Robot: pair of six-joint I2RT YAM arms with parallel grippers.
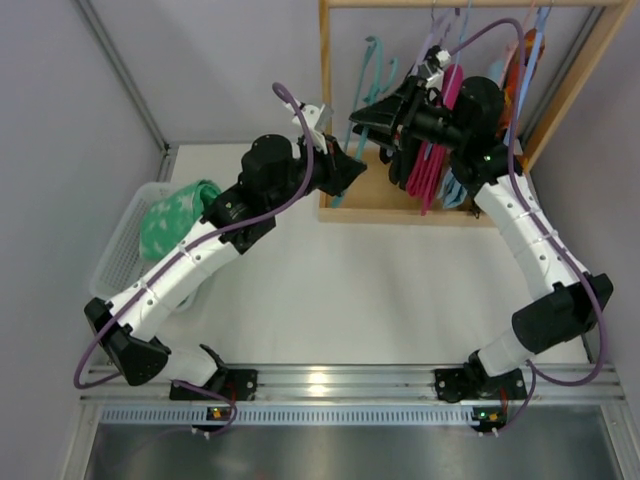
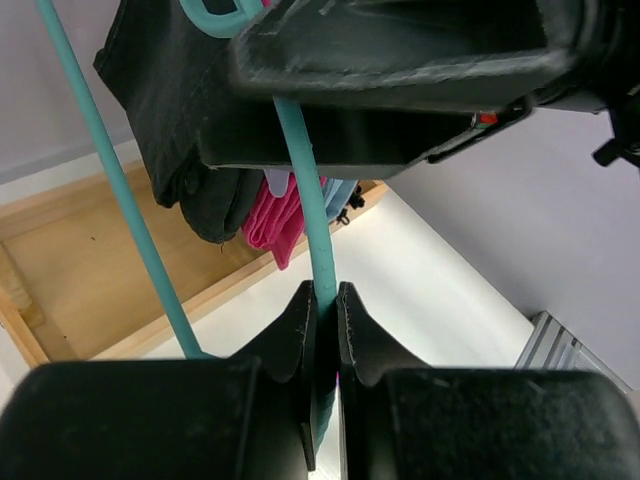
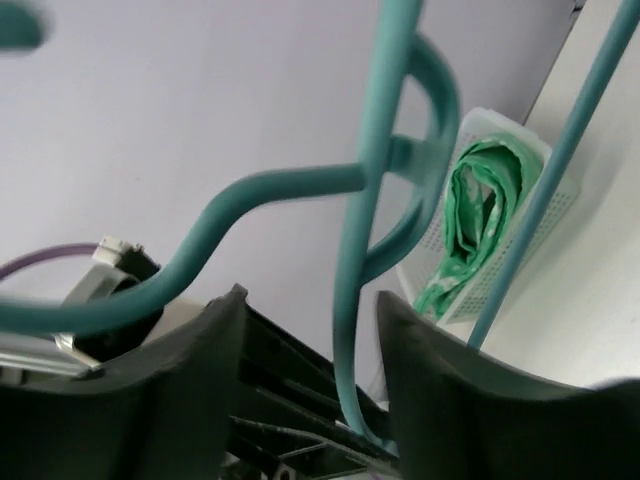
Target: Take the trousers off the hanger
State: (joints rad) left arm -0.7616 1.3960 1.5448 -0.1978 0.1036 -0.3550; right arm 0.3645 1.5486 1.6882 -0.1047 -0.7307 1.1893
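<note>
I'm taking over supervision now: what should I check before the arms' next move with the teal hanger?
1. Left gripper shut on the teal hanger: ok.
2. Right gripper jaws apart, hanger rod between them, not gripped: ok.
3. Black trousers off that hanger: cannot tell.
4. Mint-green trousers lying in the basket: ok.

Smooth teal plastic hanger [image 2: 312, 230] — soft black cloth trousers [image 2: 170, 100] — matt wooden rack [image 1: 324, 100].
</note>
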